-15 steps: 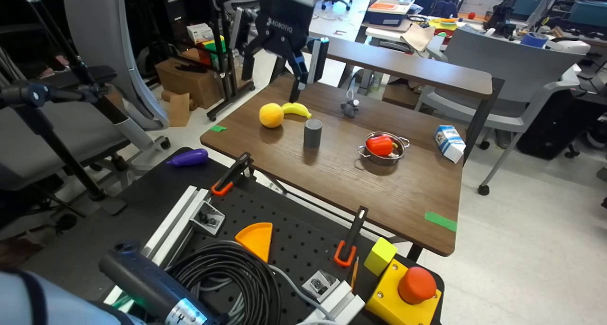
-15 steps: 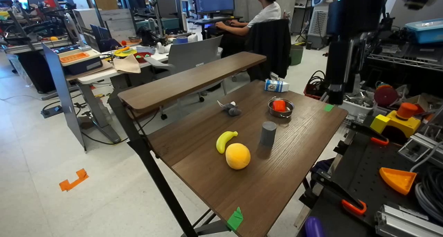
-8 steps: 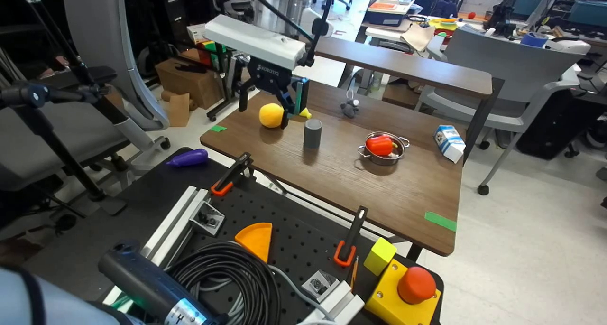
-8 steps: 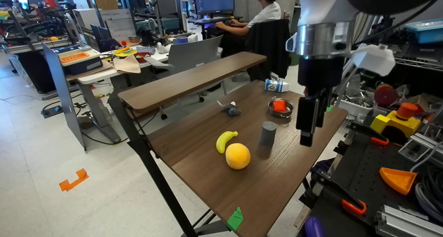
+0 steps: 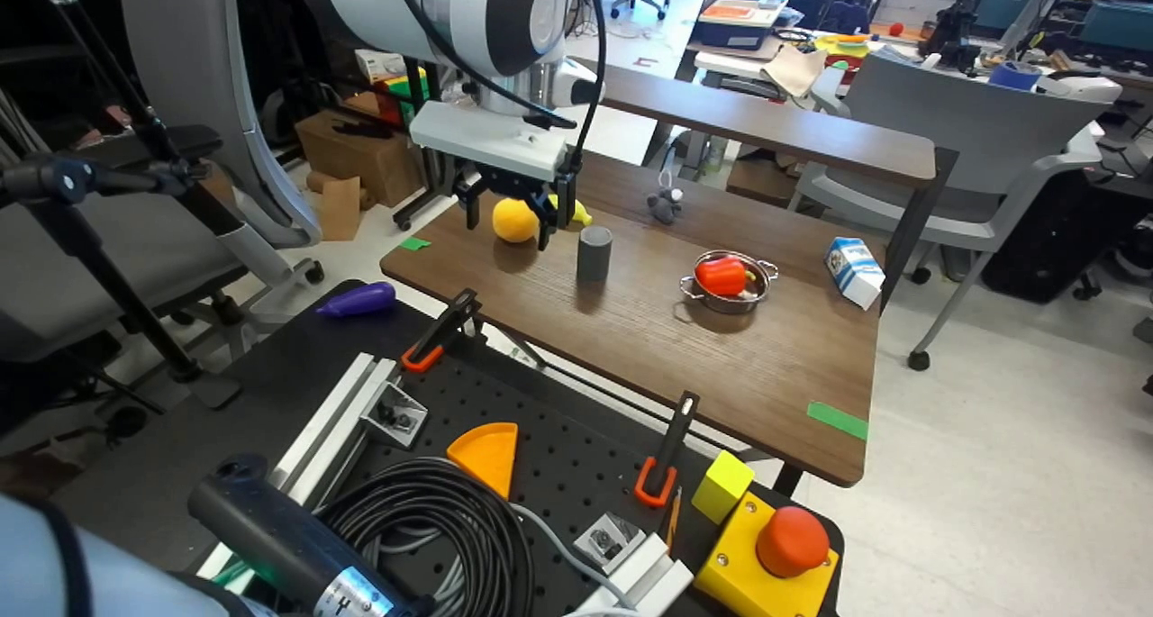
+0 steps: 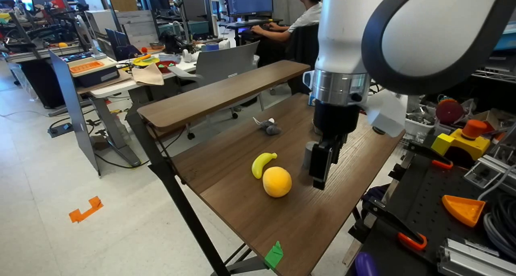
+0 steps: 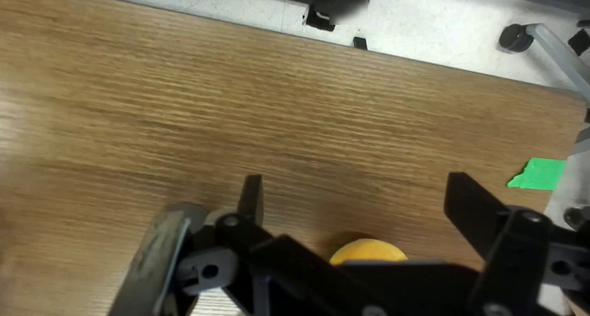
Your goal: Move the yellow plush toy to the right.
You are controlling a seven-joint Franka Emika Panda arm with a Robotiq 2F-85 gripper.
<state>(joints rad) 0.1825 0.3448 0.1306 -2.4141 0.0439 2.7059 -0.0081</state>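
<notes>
The yellow plush toy (image 5: 514, 220) is a round orange-yellow ball on the brown table, seen in both exterior views (image 6: 277, 182). In the wrist view its top edge (image 7: 368, 250) shows at the bottom, the remainder hidden behind the gripper body. My gripper (image 5: 507, 230) is open, fingers pointing down, and holds nothing. In an exterior view it (image 6: 319, 184) hangs above the table to the right of the toy, apart from it. In the wrist view the fingertips (image 7: 355, 181) are wide apart with bare wood between them.
A grey cup (image 5: 593, 255) stands close by the gripper; a yellow banana (image 6: 262, 165) lies beside the toy. A metal pot (image 5: 731, 305) with a red pepper, a grey plush (image 5: 665, 204) and a milk carton (image 5: 854, 271) are farther off. A raised shelf (image 6: 225, 94) runs along the table.
My gripper has come down from high up and closer to the yellow toy, moving left and down in an exterior view. It stays open. The objects on the table have not moved.
</notes>
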